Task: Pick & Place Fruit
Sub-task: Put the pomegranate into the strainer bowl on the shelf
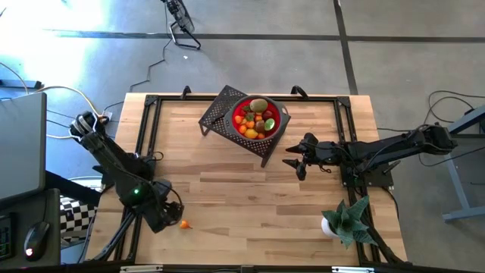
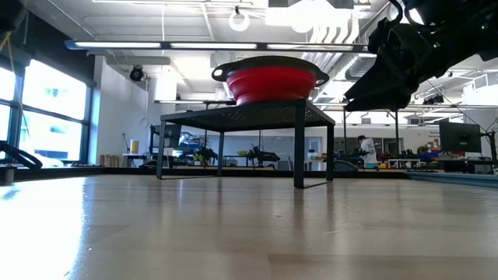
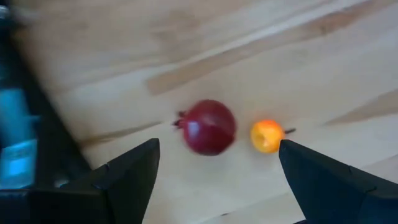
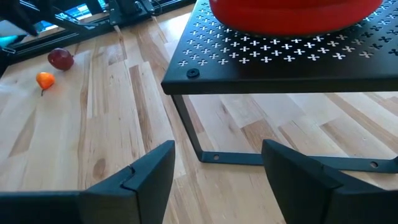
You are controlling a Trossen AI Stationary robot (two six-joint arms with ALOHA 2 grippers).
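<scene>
Almost finished: red bowl (image 1: 259, 116) on a black perforated stand (image 1: 220, 114), far centre of the wooden table (image 1: 250, 197), heaped with small toy fruits. Two left at the near left edge: a dark red fruit (image 3: 208, 127) and a small orange fruit (image 3: 267, 135), close together. Left gripper (image 3: 217, 168) above them, fingers spread, empty. Right gripper (image 4: 217, 168) near the stand, released, empty. Next, probably: lower around the dark red fruit, avoiding the orange one.
</scene>
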